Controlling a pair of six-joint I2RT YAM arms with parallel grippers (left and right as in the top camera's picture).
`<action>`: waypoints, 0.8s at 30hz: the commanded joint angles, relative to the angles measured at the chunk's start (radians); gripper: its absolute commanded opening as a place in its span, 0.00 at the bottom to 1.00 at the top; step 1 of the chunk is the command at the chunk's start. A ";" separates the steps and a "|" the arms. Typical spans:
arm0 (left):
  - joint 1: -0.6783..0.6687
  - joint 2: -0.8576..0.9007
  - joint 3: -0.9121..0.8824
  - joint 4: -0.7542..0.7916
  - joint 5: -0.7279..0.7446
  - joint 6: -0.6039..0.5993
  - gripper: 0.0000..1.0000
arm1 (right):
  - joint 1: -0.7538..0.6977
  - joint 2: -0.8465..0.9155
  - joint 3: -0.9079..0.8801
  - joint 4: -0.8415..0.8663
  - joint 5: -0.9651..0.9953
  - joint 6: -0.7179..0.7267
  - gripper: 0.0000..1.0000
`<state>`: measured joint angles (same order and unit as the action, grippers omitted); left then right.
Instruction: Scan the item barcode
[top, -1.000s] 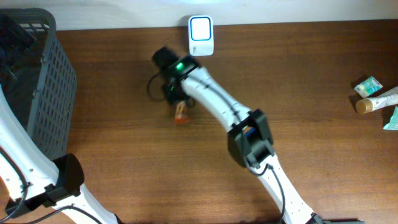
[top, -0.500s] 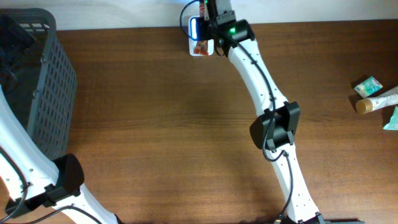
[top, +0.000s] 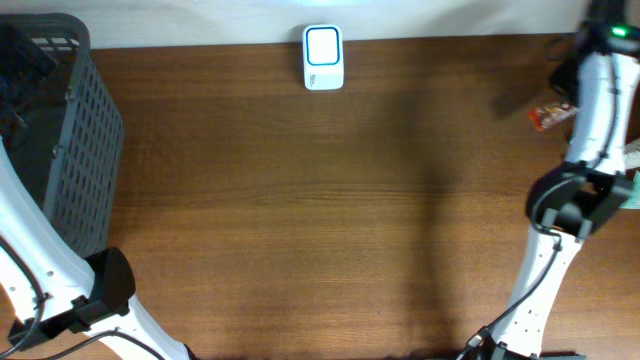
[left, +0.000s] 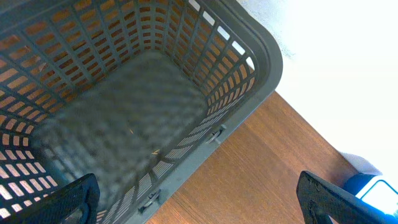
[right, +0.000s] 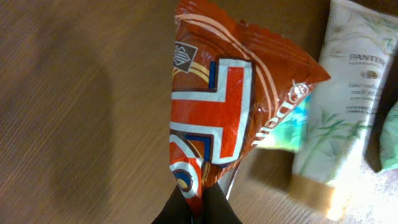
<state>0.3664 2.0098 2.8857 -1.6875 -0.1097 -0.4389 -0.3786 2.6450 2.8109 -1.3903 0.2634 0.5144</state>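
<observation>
The right gripper (right: 198, 210) is clamped on the bottom seam of one orange-red snack packet (right: 224, 106), which rises straight out from the jaws above the wooden table (right: 81, 112). The packet's face carries a red block pattern edged in white and outlined in blue, with a small dark diamond emblem near its top. A line of script runs along its right edge, too tilted and soft to read.

Just beyond the packet, to the right of the jaws, lies one white tube (right: 351, 93) printed "PANTENE" above pale leaf drawings, its tan cap pointing back toward the jaws. One teal sachet (right: 287, 127) peeks out between packet and tube. A second greenish piece (right: 390, 146), perhaps another sachet, shows at the frame's right edge.

The left gripper (left: 199, 211) stands wide open with nothing in it, its two black fingertips (left: 71, 200) far apart. Straight ahead of these jaws sits one grey slatted basket (left: 249, 68). Farther off, to their right, one white scanner (left: 376, 191) with a blue-lit window rests on the table. From overhead, the held packet is well apart from that scanner, at the table's right end.
</observation>
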 joint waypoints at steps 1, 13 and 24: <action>0.003 -0.015 0.008 0.000 -0.008 -0.005 0.99 | -0.090 -0.051 0.005 0.025 -0.161 0.031 0.04; 0.003 -0.015 0.008 0.000 -0.008 -0.005 0.99 | -0.167 -0.023 0.004 0.030 -0.037 0.104 0.15; 0.003 -0.015 0.008 0.000 -0.008 -0.005 0.99 | -0.191 -0.415 0.006 -0.224 0.037 0.040 0.52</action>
<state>0.3664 2.0098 2.8857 -1.6875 -0.1097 -0.4389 -0.5854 2.3692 2.8105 -1.5551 0.2844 0.5678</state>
